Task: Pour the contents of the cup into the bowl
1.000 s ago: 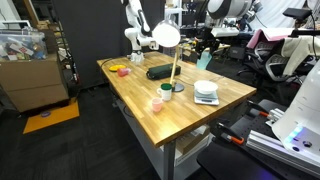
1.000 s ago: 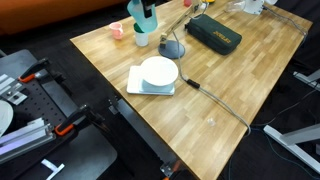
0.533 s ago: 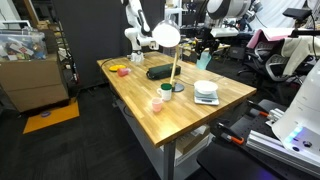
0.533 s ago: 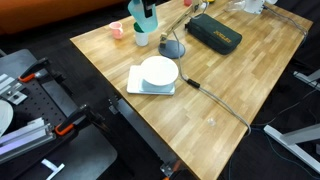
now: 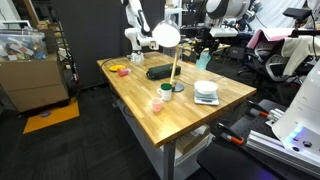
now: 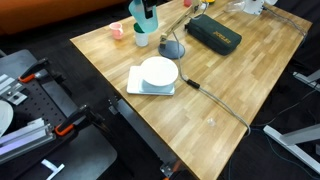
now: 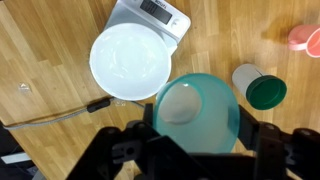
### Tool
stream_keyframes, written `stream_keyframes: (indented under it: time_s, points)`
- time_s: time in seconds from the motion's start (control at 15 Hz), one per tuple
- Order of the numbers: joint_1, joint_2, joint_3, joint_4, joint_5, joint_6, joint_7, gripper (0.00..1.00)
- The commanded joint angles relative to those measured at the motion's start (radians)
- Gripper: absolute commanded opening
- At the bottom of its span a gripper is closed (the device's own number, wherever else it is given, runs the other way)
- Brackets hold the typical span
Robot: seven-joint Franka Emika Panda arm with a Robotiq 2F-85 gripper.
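My gripper (image 7: 205, 128) is shut on the cup (image 7: 198, 112), a tall translucent blue-green tumbler held upright above the table. In the wrist view I look down into its mouth, and black fingers (image 7: 268, 140) flank it on both sides. A pale patch shows inside it. The white bowl (image 7: 130, 60) sits on a small scale (image 7: 155, 12), up and left of the cup. In both exterior views the cup (image 5: 204, 62) (image 6: 136, 10) hangs in the air off to one side of the bowl (image 5: 206, 90) (image 6: 158, 71).
A short white cup with a green inside (image 7: 260, 90) (image 6: 143, 38) and a short pink cup (image 7: 306, 38) (image 6: 117, 31) stand near the held cup. A desk lamp (image 5: 167, 38) has its base (image 6: 173, 49) beside them. A black case (image 6: 213, 32) lies further back. A cable (image 7: 50, 118) runs across the wood.
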Motion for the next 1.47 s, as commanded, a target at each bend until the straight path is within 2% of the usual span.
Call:
stream_keyframes:
  time_s: [0.0,0.4,0.73,0.8,1.2,1.27,1.4]
  points:
    - [-0.010,0.063,-0.019,0.077,0.070,-0.035,0.000,0.52]
    - [-0.037,0.208,-0.066,0.222,0.009,-0.005,0.093,0.52]
    - [-0.013,0.317,-0.143,0.344,-0.184,0.004,0.263,0.52]
    - [-0.029,0.288,-0.124,0.308,-0.137,0.004,0.211,0.77]
    - [-0.019,0.319,-0.134,0.339,-0.160,0.003,0.238,0.77]
    - [-0.009,0.324,-0.147,0.339,-0.188,0.006,0.271,0.52]
    - [-0.002,0.331,-0.155,0.335,-0.205,0.015,0.297,0.52]
